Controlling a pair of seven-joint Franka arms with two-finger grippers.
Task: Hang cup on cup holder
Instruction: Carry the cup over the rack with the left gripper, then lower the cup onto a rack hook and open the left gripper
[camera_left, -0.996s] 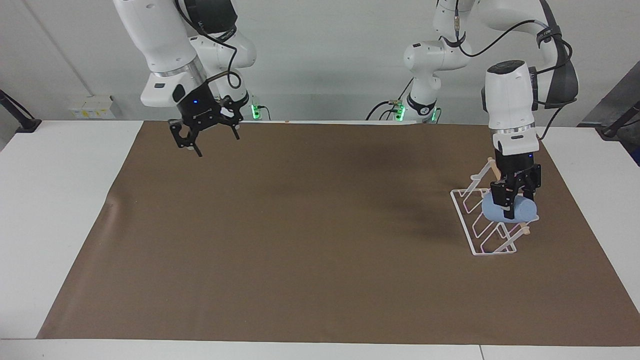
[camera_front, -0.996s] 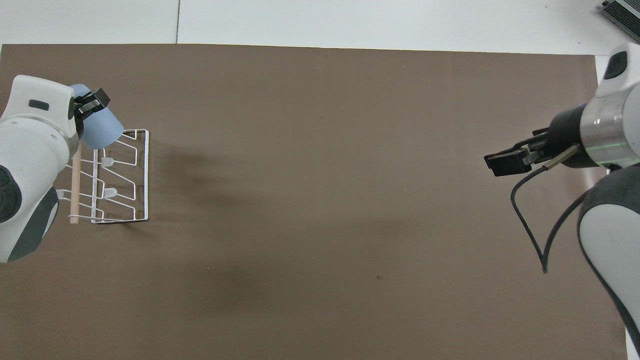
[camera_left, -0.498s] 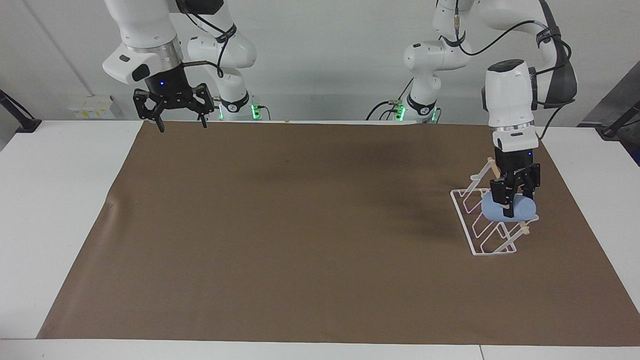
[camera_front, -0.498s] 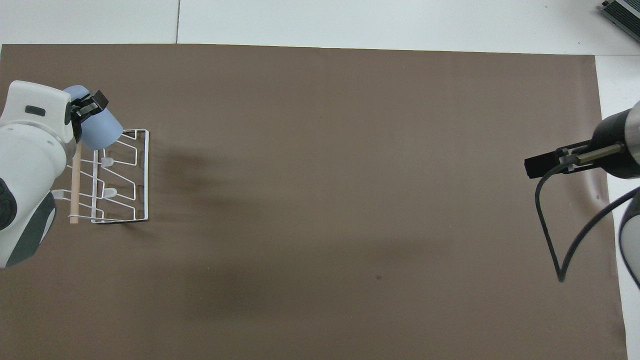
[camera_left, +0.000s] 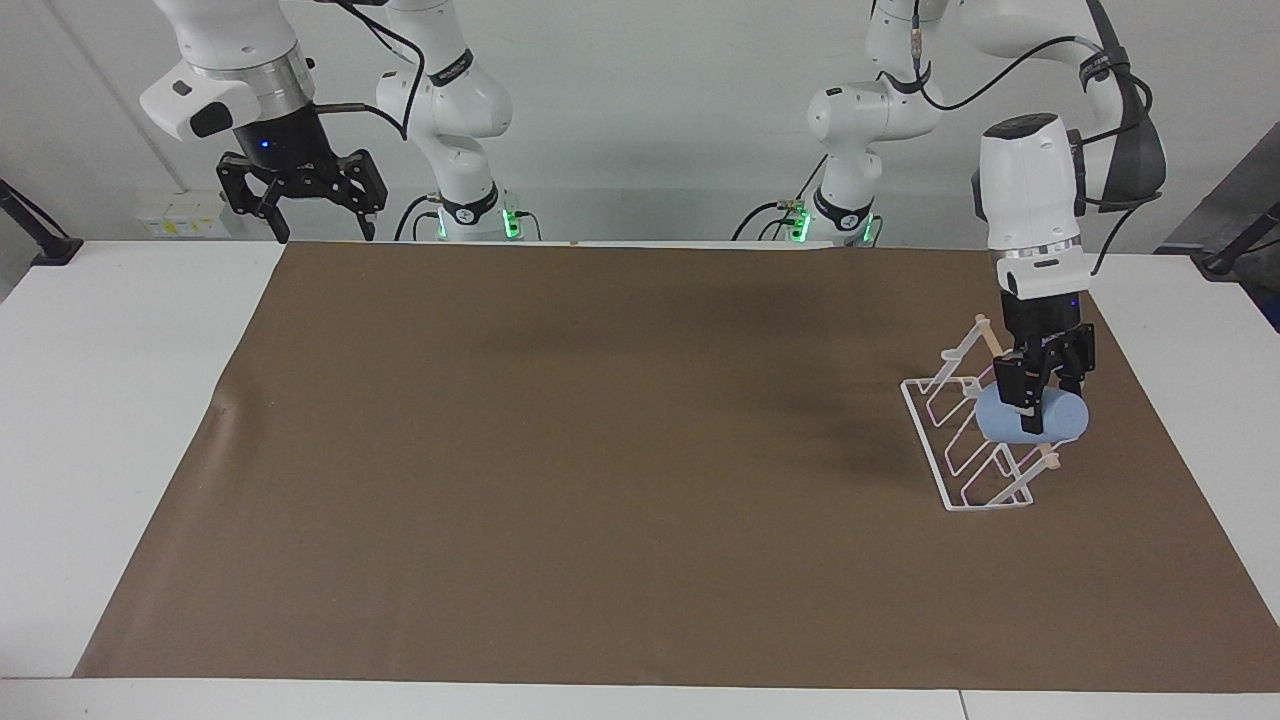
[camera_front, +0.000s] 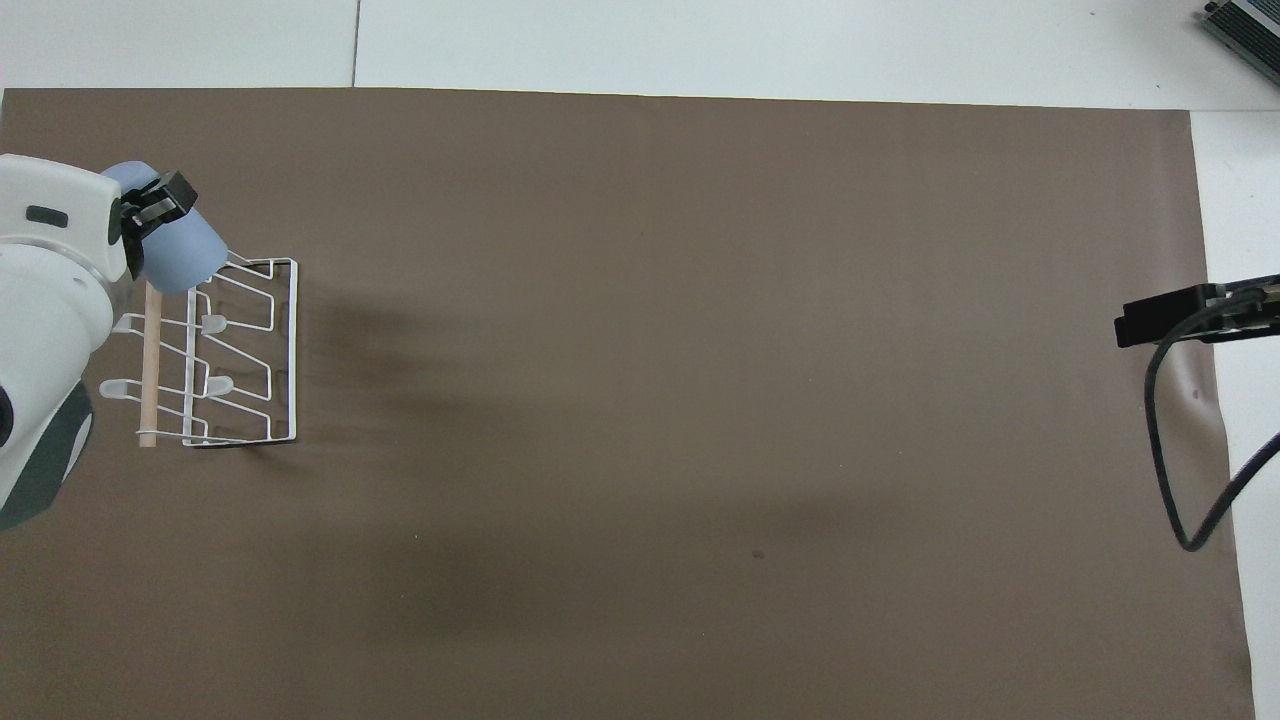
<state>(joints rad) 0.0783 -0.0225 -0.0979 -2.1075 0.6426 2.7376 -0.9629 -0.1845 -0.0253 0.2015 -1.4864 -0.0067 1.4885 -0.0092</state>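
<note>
One cup (camera_left: 1032, 418) clamped sideways between left fingers (camera_left: 1013, 388) over cup holder (camera_left: 962, 455); right fingers (camera_left: 285, 205) spread wide.

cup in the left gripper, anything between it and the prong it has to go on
Nothing visible does. The left gripper is shut on the cup, holding it on its side over the cup holder, above the end farthest from the robots. Only air and the rack's own wire prongs lie below it. The right gripper waits, open.
</note>
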